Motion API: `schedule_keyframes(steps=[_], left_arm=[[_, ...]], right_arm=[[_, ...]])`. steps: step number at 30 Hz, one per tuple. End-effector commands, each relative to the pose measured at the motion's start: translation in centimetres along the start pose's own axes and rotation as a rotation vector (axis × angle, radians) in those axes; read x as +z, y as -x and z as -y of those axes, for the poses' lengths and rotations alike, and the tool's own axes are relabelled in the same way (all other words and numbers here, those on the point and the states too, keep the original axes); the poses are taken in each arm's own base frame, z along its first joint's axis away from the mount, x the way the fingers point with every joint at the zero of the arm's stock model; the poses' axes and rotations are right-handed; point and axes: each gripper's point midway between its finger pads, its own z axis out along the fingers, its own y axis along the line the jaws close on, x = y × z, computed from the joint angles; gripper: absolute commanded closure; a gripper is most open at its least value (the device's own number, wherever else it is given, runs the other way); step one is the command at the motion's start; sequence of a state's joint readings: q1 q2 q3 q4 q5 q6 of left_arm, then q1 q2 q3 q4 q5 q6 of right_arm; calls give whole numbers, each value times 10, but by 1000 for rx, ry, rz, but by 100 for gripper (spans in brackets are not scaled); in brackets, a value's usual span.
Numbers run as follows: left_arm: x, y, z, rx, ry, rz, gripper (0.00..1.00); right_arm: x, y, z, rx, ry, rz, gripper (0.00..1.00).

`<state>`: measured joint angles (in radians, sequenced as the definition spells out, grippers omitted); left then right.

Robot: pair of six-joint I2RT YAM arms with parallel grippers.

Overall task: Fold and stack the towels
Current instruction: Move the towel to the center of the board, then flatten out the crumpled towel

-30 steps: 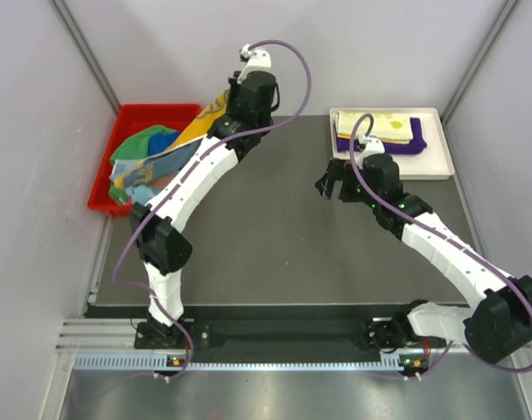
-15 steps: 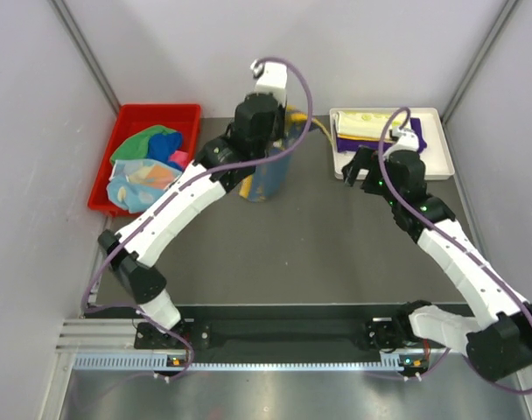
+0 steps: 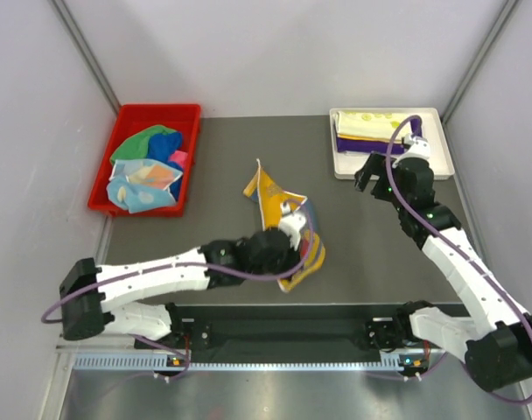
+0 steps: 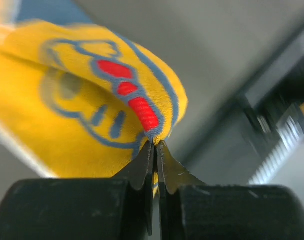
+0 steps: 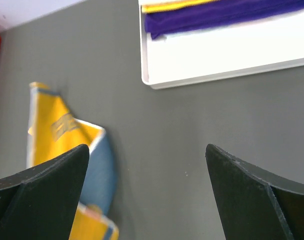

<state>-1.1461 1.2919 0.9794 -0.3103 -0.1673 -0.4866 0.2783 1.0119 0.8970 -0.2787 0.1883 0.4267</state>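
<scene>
Yellow towel pulled mid-table | L pincer nipping its edge | R pincer wide, empty (nr tray)

Bare tabletop lies open right of the yellow towel toward the white tray; the left arm bars its near-left side.

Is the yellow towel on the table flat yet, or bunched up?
Bunched, not flat. The yellow towel lies rumpled, folded over itself, and the left end effector is shut on its edge.
</scene>
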Motion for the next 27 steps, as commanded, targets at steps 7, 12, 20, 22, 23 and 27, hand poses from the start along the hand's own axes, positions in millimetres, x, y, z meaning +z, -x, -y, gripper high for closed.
schedule_keyframes(steps=[7,12,20,22,23,27], left_arm=[[-54,-88,60,-198,-200,-76,73],[-69,-39,6,-289,107,125,57],[-61,8,-120,-395,622,190,62],[-54,7,-143,-380,678,173,61],[-48,3,-146,-389,664,137,62],[-28,-20,-164,-405,684,26,62]], right_arm=[[39,-39,-33,-42,120,-120,0],[56,-62,-69,-109,185,-178,0],[93,-110,-128,-218,284,-299,14],[105,-119,-140,-237,311,-320,17],[109,-121,-145,-239,326,-328,18],[124,-141,-163,-249,383,-400,24]])
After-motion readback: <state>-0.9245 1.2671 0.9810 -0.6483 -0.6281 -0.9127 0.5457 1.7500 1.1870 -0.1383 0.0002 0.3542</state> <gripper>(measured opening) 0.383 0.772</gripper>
